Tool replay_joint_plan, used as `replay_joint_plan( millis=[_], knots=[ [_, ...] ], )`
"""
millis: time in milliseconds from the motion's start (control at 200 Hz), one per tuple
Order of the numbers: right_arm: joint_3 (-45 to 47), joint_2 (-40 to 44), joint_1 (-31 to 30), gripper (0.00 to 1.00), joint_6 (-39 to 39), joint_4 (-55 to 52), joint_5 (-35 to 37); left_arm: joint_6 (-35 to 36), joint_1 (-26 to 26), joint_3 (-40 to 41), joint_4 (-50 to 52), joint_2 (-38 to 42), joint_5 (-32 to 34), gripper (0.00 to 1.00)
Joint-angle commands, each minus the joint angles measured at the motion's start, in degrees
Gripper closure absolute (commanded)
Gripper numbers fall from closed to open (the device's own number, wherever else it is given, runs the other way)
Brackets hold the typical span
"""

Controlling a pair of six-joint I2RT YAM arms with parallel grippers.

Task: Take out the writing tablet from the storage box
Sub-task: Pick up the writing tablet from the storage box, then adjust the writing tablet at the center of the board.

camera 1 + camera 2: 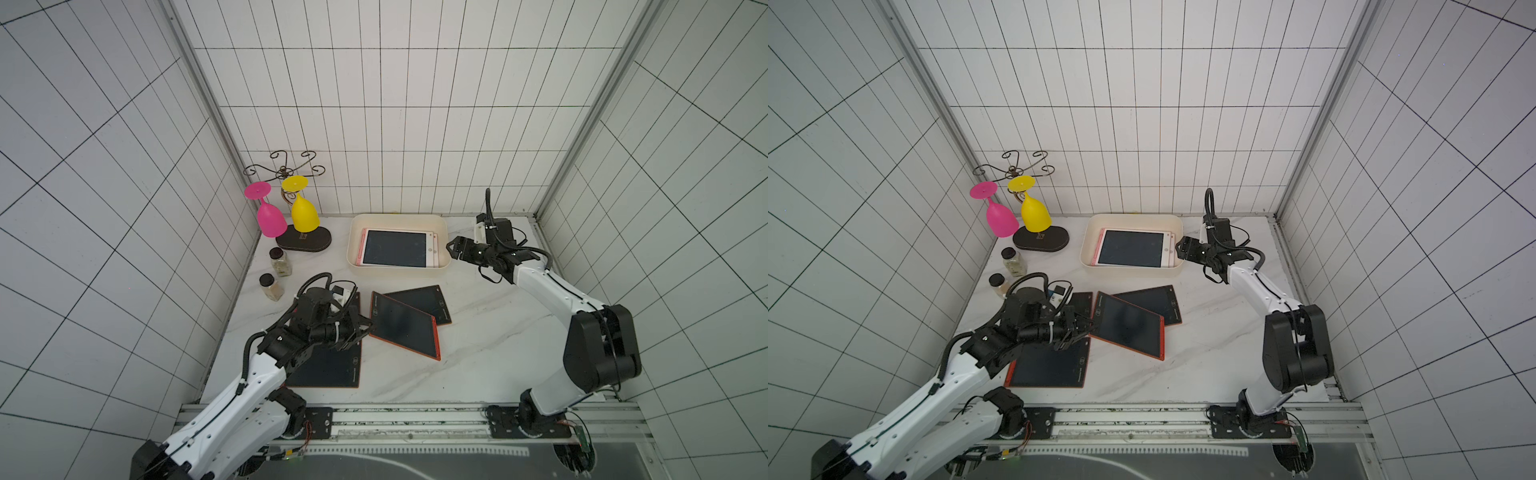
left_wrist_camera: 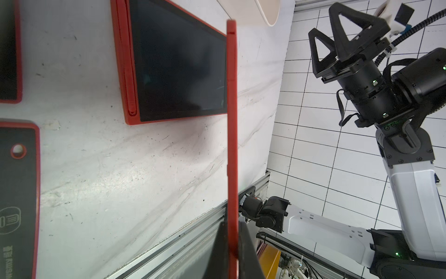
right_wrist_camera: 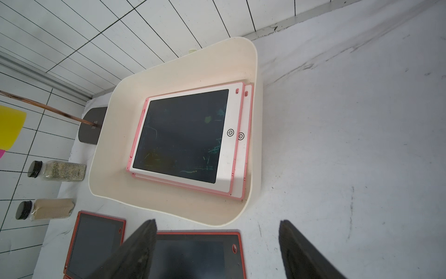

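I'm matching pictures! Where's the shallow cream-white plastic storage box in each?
Top view: shallow cream-white plastic storage box, mid-table near the back wall.
Top view: storage box, same spot.
Left wrist: just the box's cropped corner.
Right wrist: whole box, mid-picture.
Shared landmark: white marble tabletop under it.

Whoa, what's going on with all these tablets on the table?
Two robot arms seem to be taking writing tablets out of a cream storage box. The left gripper is shut on the edge of a red-framed tablet, holding it tilted above the table, where three more red tablets lie flat. The right gripper hangs open beside the box, which holds two stacked pink-and-white tablets.
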State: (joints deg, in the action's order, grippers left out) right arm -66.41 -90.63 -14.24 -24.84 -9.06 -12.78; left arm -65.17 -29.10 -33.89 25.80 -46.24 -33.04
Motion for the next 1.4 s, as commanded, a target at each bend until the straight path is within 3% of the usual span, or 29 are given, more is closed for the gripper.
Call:
replay_joint_plan(
  millis=[0,380,835,1175,1395],
  knots=[
    [3.3,2.1,-0.3,0.19,-0.1,1.0,-0.7,-3.5,-1.2,0.8,-3.8,2.1,1.9,1.0],
    [5.3,4.1,-0.2,0.19,0.3,1.4,-0.7,-5.4,-6.0,3.5,-1.7,4.1,6.8,1.0],
    [5.6,4.1,0.3,0.19,0.9,1.2,-0.7,-5.9,-6.3,5.5,3.7,7.2,10.2,1.0],
    [5.6,3.7,0.4,0.19,1.0,1.3,-0.8,-3.8,-6.4,3.0,11.6,9.2,14.8,1.0],
    [5.7,3.6,0.4,0.19,1.0,1.3,-0.8,-1.1,-6.4,-0.8,18.1,9.3,21.2,1.0]
  ],
)
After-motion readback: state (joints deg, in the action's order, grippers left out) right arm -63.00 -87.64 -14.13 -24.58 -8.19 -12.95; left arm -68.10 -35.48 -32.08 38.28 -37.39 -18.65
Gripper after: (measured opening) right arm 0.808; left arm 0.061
